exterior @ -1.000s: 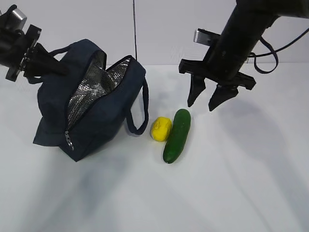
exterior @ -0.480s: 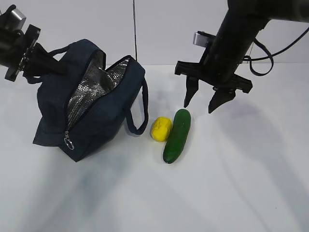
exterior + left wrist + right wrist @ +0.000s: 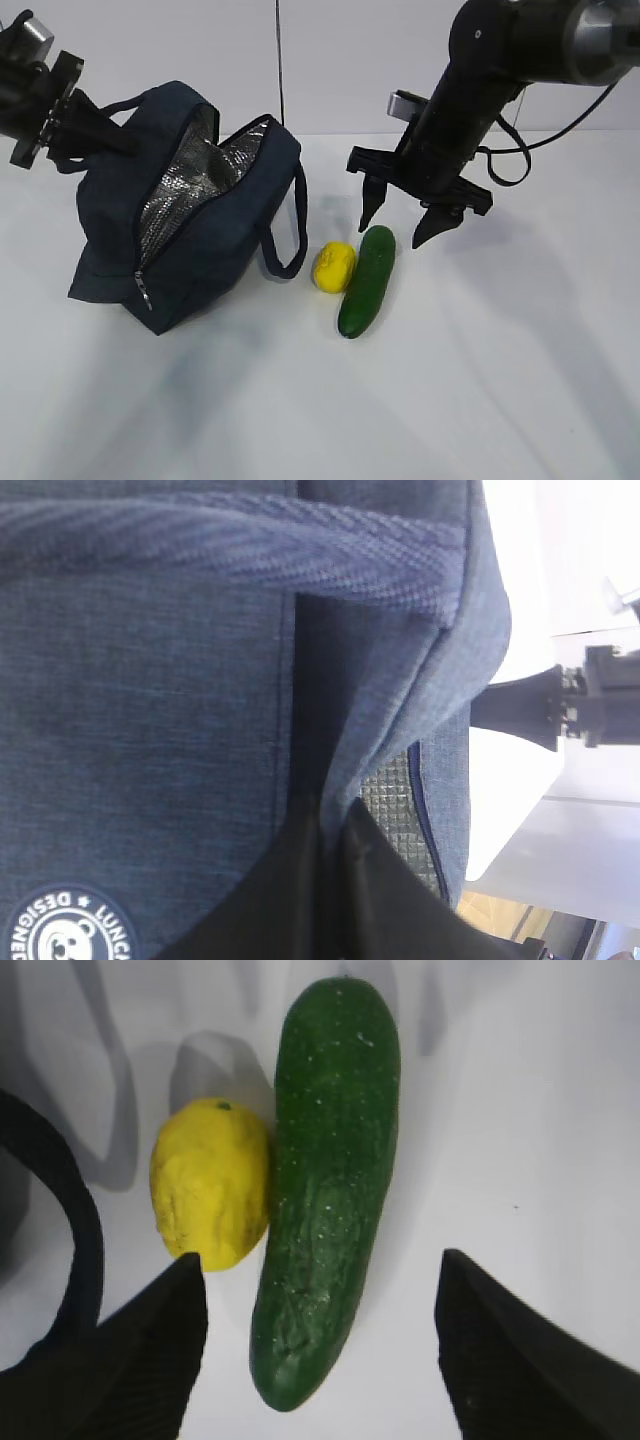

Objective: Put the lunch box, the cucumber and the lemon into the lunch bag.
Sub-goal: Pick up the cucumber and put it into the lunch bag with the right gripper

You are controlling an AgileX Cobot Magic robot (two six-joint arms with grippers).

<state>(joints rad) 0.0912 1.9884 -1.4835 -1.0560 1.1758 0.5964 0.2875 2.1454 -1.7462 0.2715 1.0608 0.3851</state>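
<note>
Cucumber [image 3: 366,281] lies at the lemon's [image 3: 333,267] 3 o'clock, touching; your right end effector [image 3: 395,228] is wide, straddling it. Left end effector [image 3: 95,135] pinches the lunch bag's side, mouth held open.

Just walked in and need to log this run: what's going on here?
A two-armed robot is packing a lunch bag. The left pincer is shut on the fabric of the bag's side, holding the bag tilted with its silver-lined mouth unzipped. The right pincer hangs open just above the far end of the cucumber, touching nothing. The cucumber lies on the white table with the lemon tight against its side, beside one of the bag's handles. No lunch box shows; I cannot tell if it is inside.
</note>
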